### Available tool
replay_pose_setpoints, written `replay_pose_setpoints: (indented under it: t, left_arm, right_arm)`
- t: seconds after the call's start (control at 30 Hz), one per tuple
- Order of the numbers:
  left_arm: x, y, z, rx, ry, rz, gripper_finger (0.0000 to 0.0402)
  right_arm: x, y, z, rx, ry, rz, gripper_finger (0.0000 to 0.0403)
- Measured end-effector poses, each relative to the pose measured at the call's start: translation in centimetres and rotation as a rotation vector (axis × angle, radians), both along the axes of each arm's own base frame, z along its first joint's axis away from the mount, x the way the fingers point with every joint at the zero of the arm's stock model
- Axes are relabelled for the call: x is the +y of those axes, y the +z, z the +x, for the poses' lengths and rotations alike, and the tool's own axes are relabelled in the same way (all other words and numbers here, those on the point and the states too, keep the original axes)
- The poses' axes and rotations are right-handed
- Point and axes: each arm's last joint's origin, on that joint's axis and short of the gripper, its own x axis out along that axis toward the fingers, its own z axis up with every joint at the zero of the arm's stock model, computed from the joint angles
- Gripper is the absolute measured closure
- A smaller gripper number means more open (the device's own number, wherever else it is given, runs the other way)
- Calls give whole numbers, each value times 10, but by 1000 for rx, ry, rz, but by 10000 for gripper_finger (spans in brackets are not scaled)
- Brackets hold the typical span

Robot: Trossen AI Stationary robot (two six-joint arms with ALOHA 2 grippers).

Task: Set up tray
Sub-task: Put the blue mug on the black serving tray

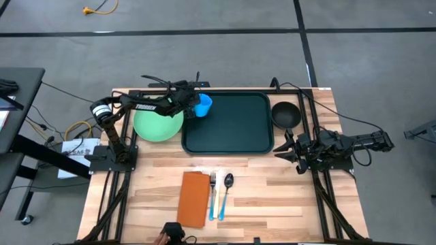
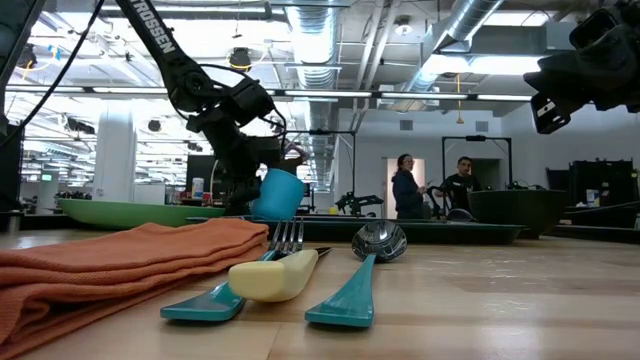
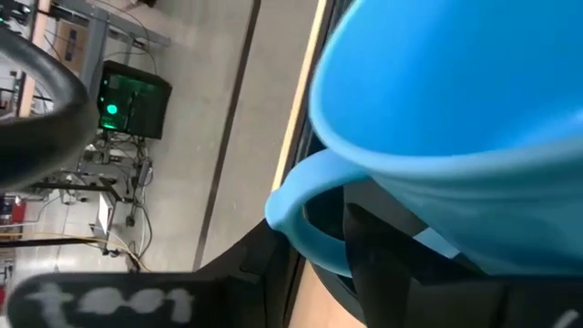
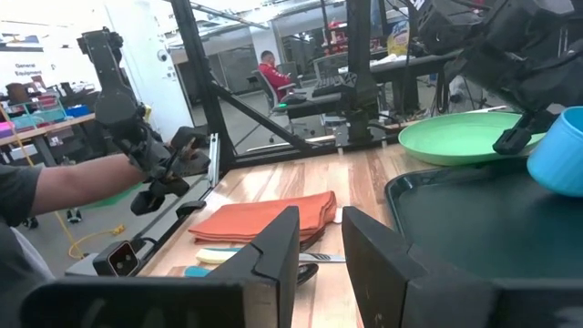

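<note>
The dark green tray (image 1: 231, 126) lies flat at the table's far middle, also showing in the right wrist view (image 4: 474, 219). My left gripper (image 1: 193, 105) reaches in from the left over the tray's far left corner, shut on a blue cup (image 1: 204, 104) with a handle. The low view shows the cup (image 2: 277, 193) close above the tray rim (image 2: 430, 232). My right gripper (image 1: 289, 147) waits open just right of the tray, near the black bowl (image 1: 286, 114); its fingers (image 4: 273, 246) stand apart on nothing. My left gripper holds the blue cup by its handle (image 3: 301, 223); one dark finger (image 3: 387, 264) lies on each side of the handle. The fingers come slanting down from the table's left. The cup sits tilted; whether its base touches the tray, I cannot tell.
A round light-green plate (image 1: 155, 126) rests left of the tray under my left arm. Toward the near edge lie a folded orange napkin (image 1: 194, 197), a fork (image 1: 213, 194) and a spoon (image 1: 227, 187). A person's forearm (image 4: 64, 191) shows beyond the table's near left.
</note>
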Motion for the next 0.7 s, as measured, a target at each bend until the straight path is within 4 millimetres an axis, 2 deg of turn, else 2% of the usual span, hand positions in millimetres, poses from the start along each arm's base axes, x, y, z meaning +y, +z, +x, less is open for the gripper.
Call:
replay_pose_setpoints:
  t: [0.2, 0.47, 0.7]
  left_arm:
    - [-1, 0, 1, -2, -7, -6, 313]
    - [-3, -3, -1, 3, -1, -39, 243]
    - [-10, -8, -1, 75, -4, -61, 191]
  right_arm:
    - [0, 0, 0, 0, 0, 0, 321]
    - [0, 0, 0, 0, 0, 0, 321]
    - [0, 0, 0, 0, 0, 0, 321]
